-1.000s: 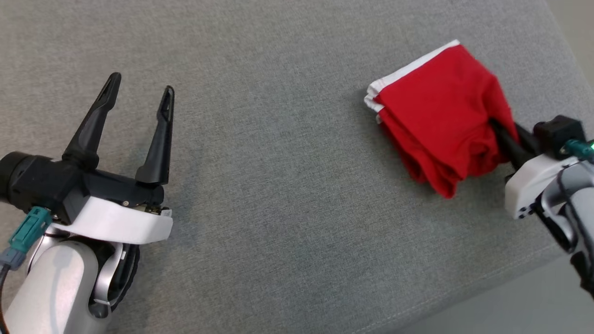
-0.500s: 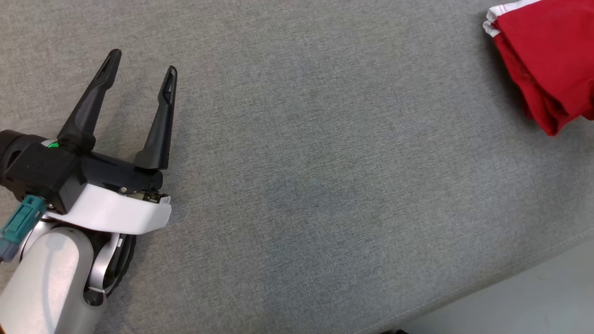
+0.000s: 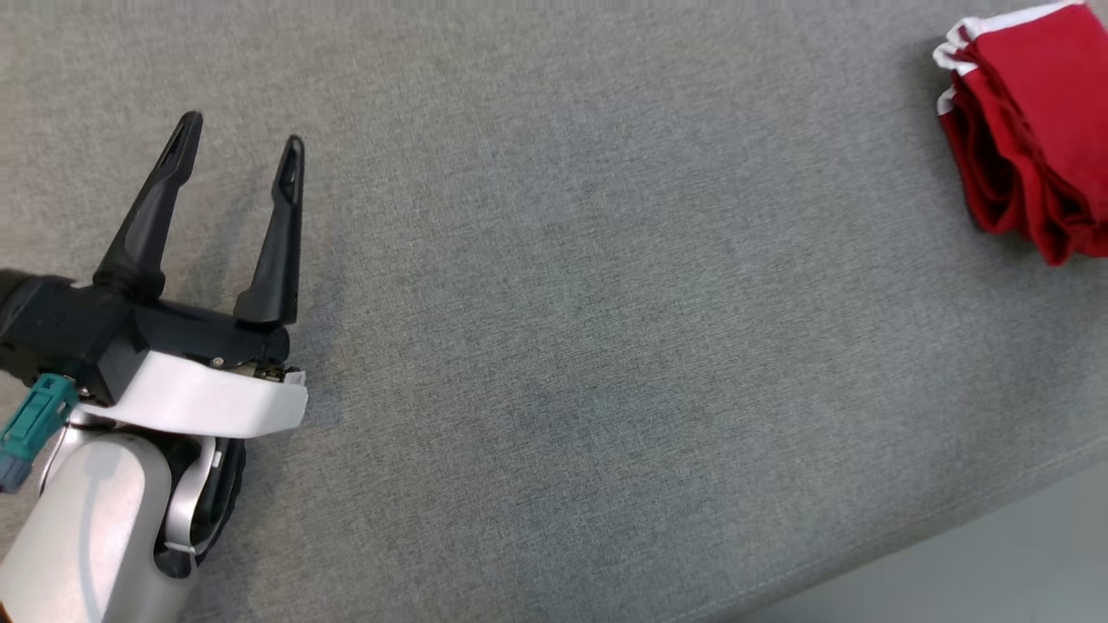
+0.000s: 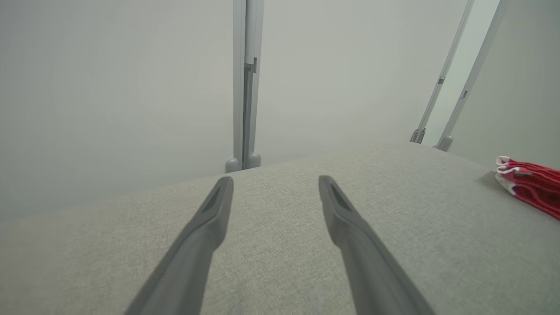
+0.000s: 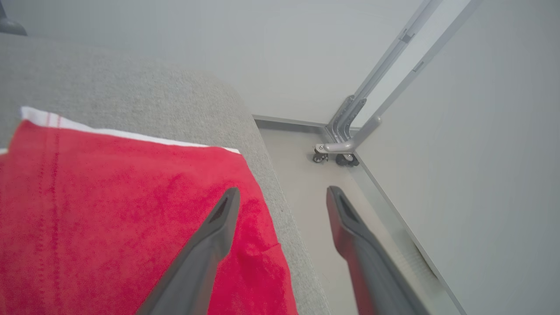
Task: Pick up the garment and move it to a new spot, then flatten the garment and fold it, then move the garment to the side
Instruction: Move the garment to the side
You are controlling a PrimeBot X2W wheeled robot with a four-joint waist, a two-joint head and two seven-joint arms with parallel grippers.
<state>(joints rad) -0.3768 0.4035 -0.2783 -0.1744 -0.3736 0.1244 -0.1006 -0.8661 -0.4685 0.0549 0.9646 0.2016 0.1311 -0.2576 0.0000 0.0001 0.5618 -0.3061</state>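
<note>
Grey padded top holds the folded red garment by its right edge. My left gripper and right gripper are wide and empty. I think the last step is done; next I lift away without snagging.

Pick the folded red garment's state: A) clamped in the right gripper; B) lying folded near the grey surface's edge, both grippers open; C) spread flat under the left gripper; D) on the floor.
B: the garment lies folded at the edge of the grey surface; right gripper and left gripper are spread, holding nothing.
</note>
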